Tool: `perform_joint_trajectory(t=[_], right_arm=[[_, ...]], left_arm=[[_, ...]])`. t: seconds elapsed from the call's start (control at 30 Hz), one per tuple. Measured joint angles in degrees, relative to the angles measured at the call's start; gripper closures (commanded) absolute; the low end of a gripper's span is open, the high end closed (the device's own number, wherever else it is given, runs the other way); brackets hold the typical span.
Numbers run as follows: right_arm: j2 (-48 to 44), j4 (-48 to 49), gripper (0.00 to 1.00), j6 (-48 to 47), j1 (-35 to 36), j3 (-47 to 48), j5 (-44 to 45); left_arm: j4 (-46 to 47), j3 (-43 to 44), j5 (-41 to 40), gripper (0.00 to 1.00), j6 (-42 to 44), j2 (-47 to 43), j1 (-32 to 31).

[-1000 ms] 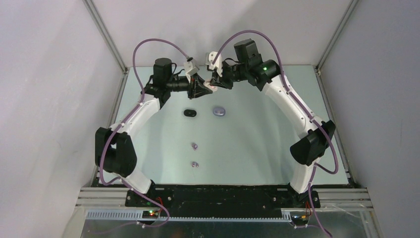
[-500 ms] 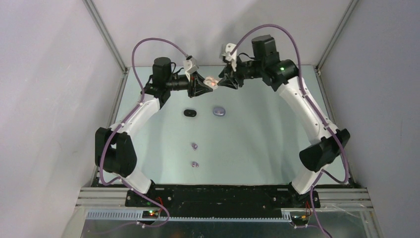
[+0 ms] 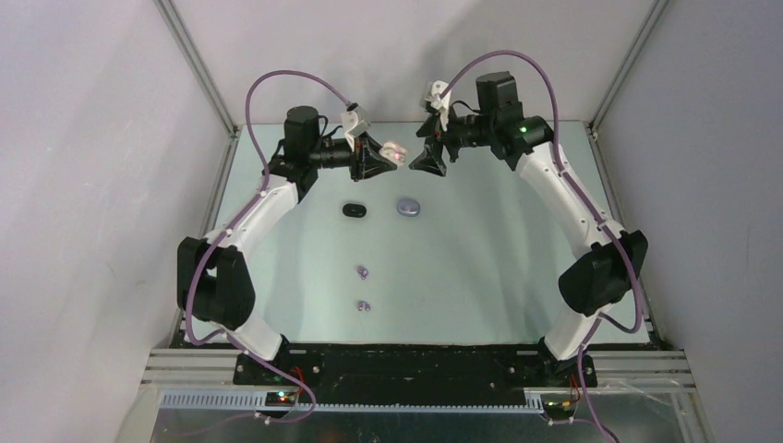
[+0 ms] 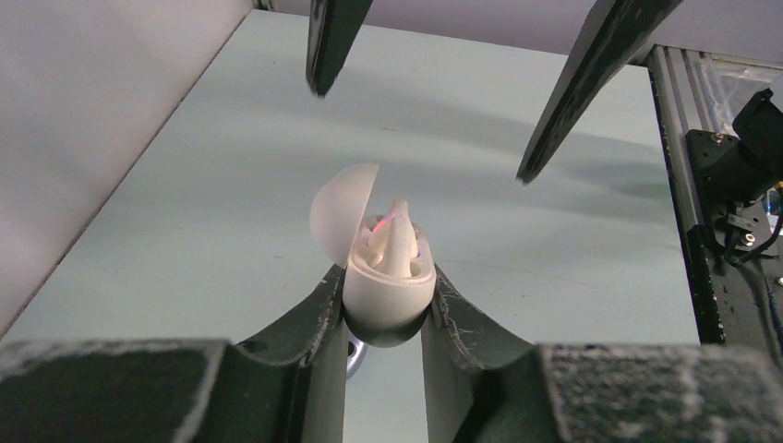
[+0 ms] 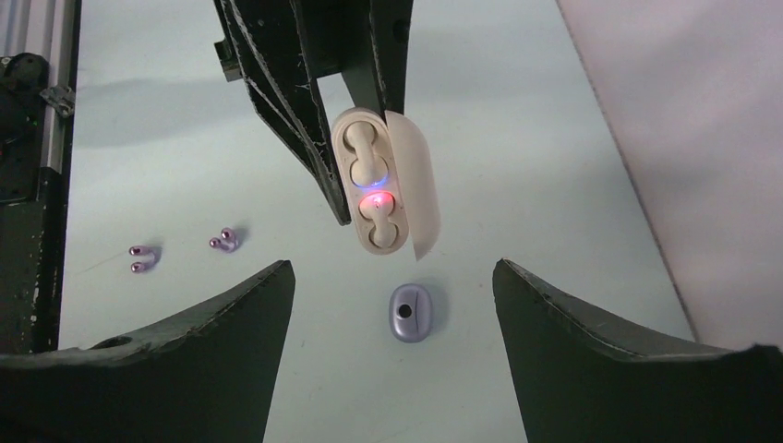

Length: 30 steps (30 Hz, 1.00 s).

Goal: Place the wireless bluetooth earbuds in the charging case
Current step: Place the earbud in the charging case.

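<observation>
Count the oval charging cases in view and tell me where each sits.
3. The open white-pink plastic case is held in the left gripper above the table. The black oval case and the lavender oval case lie apart on the table. None looks hidden.

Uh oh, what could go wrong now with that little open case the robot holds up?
The left end effector holds the smooth white-pink oval charging case off the table, lid open; a slip might drop it and spill the white earbuds inside. One bud seems to stick up, so the lid may not shut. The open right end effector could bump the case if it moves in.
</observation>
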Motion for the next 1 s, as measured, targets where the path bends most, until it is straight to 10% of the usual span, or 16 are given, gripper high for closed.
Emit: perform_joint_trajectory(t=[1.0], right_arm=[[4.33, 9.88, 0.28, 8.94, 2.93, 0.15, 2.51]], left_arm=[[-0.48, 0.00, -0.15, 1.00, 0.48, 0.00, -0.02]])
